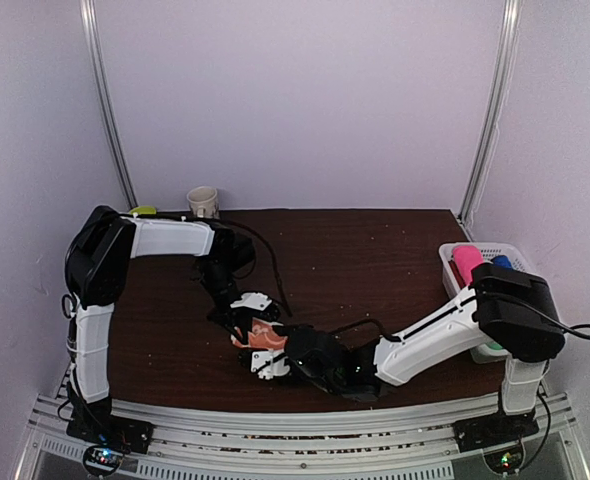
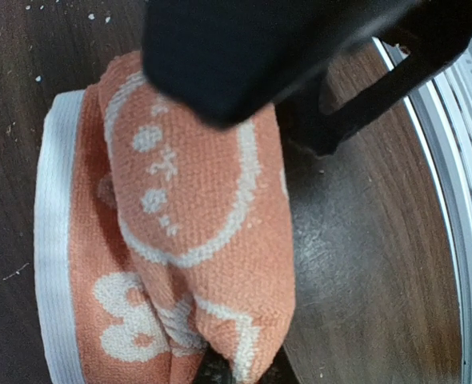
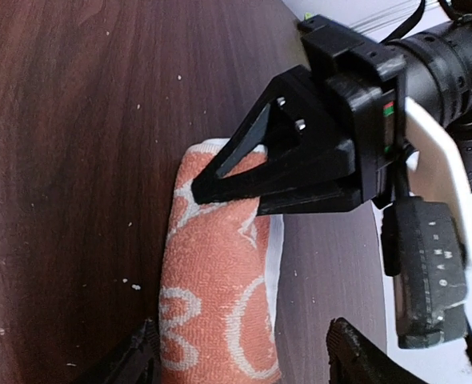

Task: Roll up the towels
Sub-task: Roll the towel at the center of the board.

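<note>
The orange-peach towel (image 1: 260,338) with white prints lies in a loose roll near the table's front middle. My left gripper (image 1: 247,325) is shut on its far end; in the left wrist view the towel (image 2: 196,224) bunches up from the jaws (image 2: 220,372). My right gripper (image 3: 244,364) stands open over the near end of the towel (image 3: 220,280), one finger (image 3: 136,360) beside its left edge and the other (image 3: 356,356) well off to the right. A hot pink roll (image 1: 465,262) lies in the white basket (image 1: 445,262).
The basket at the right edge also holds a blue roll (image 1: 500,262) and something green (image 1: 495,348) behind my right arm. A paper cup (image 1: 203,202) and a yellow-green object (image 1: 143,210) sit at the back left. The table's front edge runs a short way in front of the grippers.
</note>
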